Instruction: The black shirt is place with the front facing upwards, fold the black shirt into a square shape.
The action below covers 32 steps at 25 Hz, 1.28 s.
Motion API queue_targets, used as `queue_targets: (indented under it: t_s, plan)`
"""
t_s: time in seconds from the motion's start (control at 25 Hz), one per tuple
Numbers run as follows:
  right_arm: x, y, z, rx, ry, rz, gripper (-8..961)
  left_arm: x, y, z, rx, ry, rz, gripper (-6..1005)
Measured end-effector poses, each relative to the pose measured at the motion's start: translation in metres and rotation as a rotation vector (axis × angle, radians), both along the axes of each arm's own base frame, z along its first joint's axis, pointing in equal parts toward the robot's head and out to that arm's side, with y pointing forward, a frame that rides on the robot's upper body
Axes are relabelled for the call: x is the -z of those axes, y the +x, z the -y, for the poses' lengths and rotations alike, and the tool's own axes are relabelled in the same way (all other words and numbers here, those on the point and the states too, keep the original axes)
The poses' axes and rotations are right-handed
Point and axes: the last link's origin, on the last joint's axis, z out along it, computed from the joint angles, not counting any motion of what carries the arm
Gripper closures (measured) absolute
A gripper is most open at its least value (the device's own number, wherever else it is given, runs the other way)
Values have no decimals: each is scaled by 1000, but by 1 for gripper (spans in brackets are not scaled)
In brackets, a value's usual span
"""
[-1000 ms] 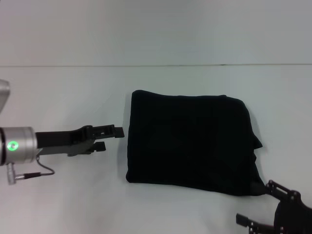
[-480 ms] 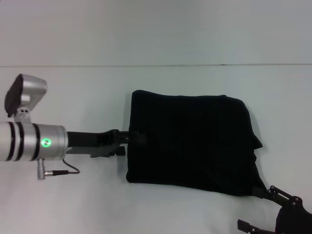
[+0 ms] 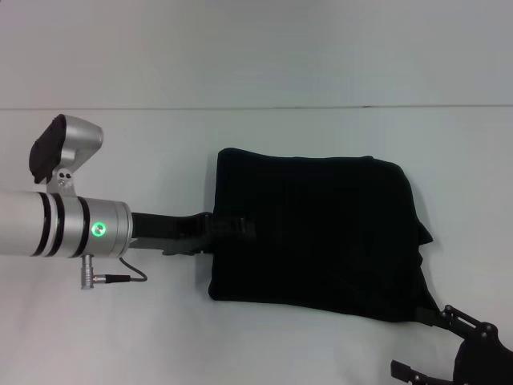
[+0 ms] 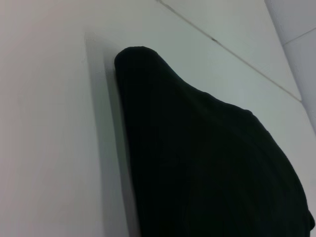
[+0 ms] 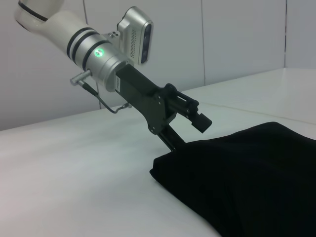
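In the head view, the black shirt (image 3: pixel 317 237) lay on the white worktop (image 3: pixel 120 337) as a folded, roughly square bundle, right of centre, its lettering out of sight. The left arm reached in low from the left, and the left claw (image 3: pixel 232 228) was at the bundle's left edge, about halfway along it. One dark finger (image 3: pixel 240 228) lay over the top of the cloth; the other could not be seen from above. A green light glowed on the silver wrist behind it. The right claw (image 3: pixel 449 353) sat at the lower right corner of the view, just beside the bundle's near right corner, and whether it was touching the cloth could not be told. Its two fingers stood visibly apart, with nothing between them.

In the left wrist view, the shirt (image 4: pixel 207 158) filled about a third of the picture as a dark rounded mound resting on the pale worktop (image 4: pixel 49 148). The arm's own fingers were not visible here.

In the right wrist view, the left claw (image 5: pixel 187 133) angled down to the edge of the shirt (image 5: pixel 247 182). Its upper finger (image 5: pixel 200 120) stood clear above the cloth and the lower finger (image 5: pixel 173 139) ran down to the edge of the fold, so the claw was spread open there, not clamped on the fabric.
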Motion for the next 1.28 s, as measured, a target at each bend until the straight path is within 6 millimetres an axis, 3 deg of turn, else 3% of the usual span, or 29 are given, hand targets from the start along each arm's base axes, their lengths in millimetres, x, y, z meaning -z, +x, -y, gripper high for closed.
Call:
queue_targets:
  t_s: [0.28, 0.52, 0.96, 1.16, 1.28]
  plan:
    - [-1, -1, 0, -1, 4, -8, 12, 5, 7, -1, 60, 9, -36, 143]
    - [-2, -1, 0, 3, 8, -11, 12, 7, 7, -3, 65, 10, -55, 358]
    - [-2, 0, 0, 6, 11, -12, 12, 7, 2, -1, 59, 17, -57, 597]
    - [-2, 0, 0, 5, 13, -14, 12, 4, 0, -1, 54, 32, -49, 802]
    - [-4, 0, -1, 10, 23, -16, 12, 0, -3, 0, 49, 34, -44, 868]
